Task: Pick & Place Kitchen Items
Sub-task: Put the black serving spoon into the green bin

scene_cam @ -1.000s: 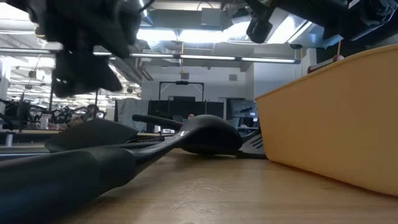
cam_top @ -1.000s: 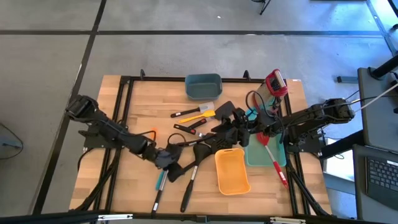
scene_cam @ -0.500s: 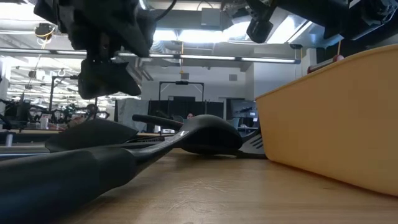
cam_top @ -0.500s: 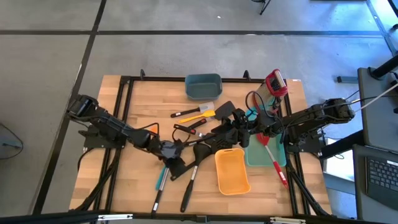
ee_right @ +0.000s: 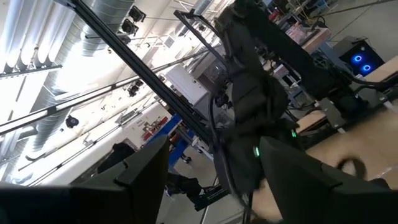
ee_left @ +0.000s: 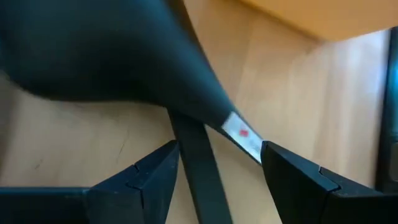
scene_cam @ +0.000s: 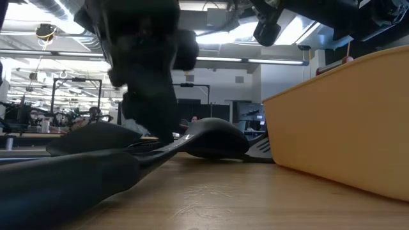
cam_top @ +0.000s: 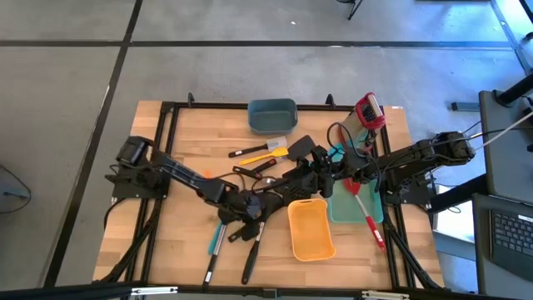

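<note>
Where high view hides tips, left wrist shows left pincer (ee_left: 217,168) released astride black ladle (ee_left: 118,62) handle

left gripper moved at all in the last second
Yes. In the high view the left gripper has travelled right, toward the orange bin, and now sits open over the black utensils beside it.

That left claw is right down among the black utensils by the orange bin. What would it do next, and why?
Probably close. The left claw sits low over the pile, fingers open, with a thin black handle running up between them, just below a black ladle bowl. Nothing is gripped yet, so pinching that handle seems the natural next step before lifting toward the orange bin. The right claw waits nearby, open.
</note>
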